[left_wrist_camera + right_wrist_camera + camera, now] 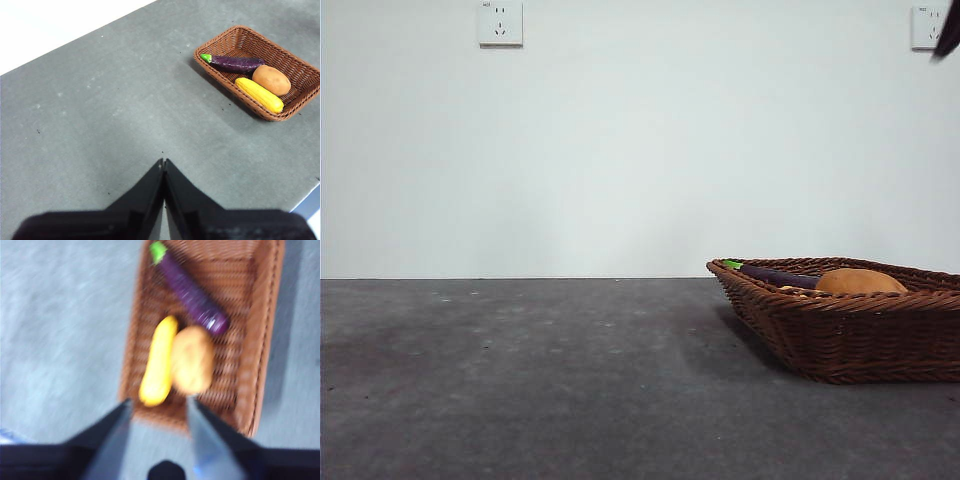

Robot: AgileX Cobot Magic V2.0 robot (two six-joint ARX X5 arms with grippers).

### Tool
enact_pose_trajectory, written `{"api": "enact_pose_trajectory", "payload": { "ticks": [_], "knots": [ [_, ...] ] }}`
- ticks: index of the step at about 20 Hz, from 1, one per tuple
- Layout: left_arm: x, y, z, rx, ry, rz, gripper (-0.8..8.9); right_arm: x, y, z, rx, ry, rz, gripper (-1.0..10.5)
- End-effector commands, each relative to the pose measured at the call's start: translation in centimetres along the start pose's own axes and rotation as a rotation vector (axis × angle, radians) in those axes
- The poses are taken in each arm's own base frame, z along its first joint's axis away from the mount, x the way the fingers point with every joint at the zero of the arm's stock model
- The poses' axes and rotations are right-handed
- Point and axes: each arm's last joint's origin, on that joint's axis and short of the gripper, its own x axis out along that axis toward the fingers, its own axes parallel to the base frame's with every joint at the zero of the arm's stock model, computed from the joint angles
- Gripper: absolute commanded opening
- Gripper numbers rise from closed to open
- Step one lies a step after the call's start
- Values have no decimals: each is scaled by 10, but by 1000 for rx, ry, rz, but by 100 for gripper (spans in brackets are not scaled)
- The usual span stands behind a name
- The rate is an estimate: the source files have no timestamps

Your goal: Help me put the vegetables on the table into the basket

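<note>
No readable text anywhere; marks on the wall sockets [500, 23] too small.

White wall [640, 150], two wall sockets [500, 23], one at each top corner

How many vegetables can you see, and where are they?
3, all inside the reddish-brown wicker basket: a slim purple eggplant, a brown oval potato and a long yellow corn-like vegetable beside the potato. None lies on the grey table.
</note>
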Motion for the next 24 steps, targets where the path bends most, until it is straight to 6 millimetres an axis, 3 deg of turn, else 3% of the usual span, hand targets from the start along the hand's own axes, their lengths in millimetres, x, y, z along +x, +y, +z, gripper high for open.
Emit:
{"api": "enact_pose_trajectory", "payload": {
  "ticks": [1,3,5,9,16,24],
  "knots": [
    [0,0,-1,-11,3,3,-7,-25,18,-18,-54,-50,-3,85],
    [0,0,-1,-11,3,3,-7,-45,32,-35,-84,-97,-9,73],
    [0,0,-1,-11,3,2,-7,-59,43,-51,-114,-130,-14,-14],
    [0,0,-1,-12,2,-4,-7,-71,52,-70,-149,-126,-16,-12],
    [1,0,-1,-12,3,-2,-4,-66,48,-64,-82,-101,-11,2],
    [13,3,4,-18,42,-5,-4,-40,28,-41,-18,11,-42,2]
  ]
}}
